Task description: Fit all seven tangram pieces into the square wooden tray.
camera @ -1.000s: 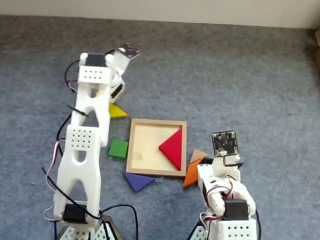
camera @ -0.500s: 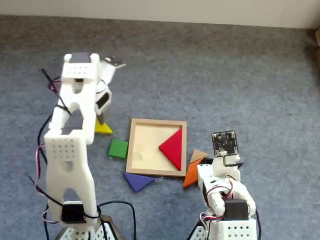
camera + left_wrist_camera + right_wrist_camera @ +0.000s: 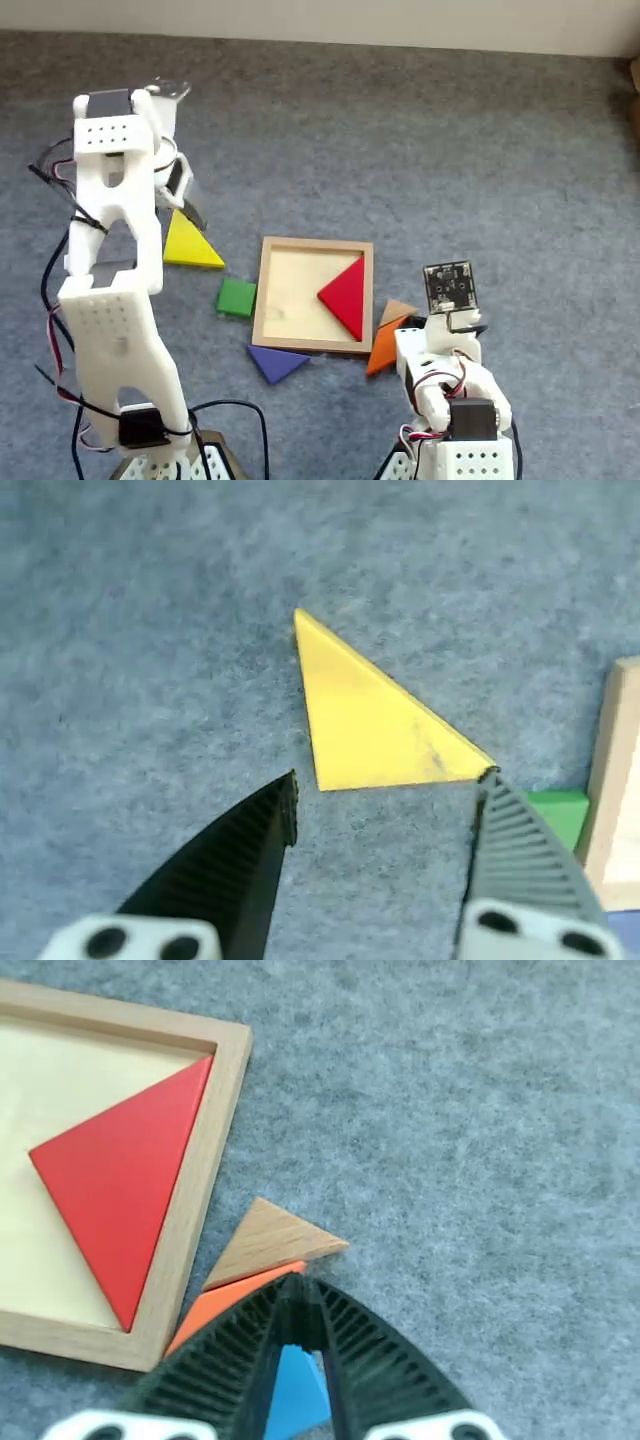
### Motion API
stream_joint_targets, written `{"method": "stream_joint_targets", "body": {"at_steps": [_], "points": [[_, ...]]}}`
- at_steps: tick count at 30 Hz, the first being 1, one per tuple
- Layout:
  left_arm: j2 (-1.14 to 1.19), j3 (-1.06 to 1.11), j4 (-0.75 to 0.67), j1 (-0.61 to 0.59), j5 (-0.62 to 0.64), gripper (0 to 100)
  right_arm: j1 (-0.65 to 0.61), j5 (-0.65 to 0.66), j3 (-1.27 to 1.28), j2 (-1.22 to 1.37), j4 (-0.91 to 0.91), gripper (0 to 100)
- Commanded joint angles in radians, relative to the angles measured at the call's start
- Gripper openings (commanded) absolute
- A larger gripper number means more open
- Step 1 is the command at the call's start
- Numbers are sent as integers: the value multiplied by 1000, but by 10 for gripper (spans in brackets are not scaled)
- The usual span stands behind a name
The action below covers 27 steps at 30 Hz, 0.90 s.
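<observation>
Yellow triangle (image 3: 188, 243) now fully exposed on bench (image 3: 450, 150), at 10 o'clock of wooden tray (image 3: 258, 300), not in it. Left gripper (image 3: 390, 778) has swung toward 9 o'clock and sits above it, fingers wide, empty. Piece lies further from tray than 1 s ago, so likely needs a fresh grasp. Right gripper (image 3: 303, 1295) unmoved, fingers closed.

A grey carpet (image 3: 500, 160) covers the table. A pale strip (image 3: 400, 20) runs along its far edge. A brown sliver (image 3: 636, 80), too small to identify, shows at the right edge.
</observation>
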Motion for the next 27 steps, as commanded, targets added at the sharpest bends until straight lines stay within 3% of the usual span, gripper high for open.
{"method": "stream_joint_targets", "body": {"at_steps": [1,13,20,27], "points": [[70,-7,5,-18,104,303,13,11,116,-12,8,21],[315,-104,3,-28,161,293,13,11,116,-12,8,21],[332,-128,5,24,103,139,13,11,116,-12,10,21],[325,-142,5,101,94,72,13,11,116,-12,10,20]]}}
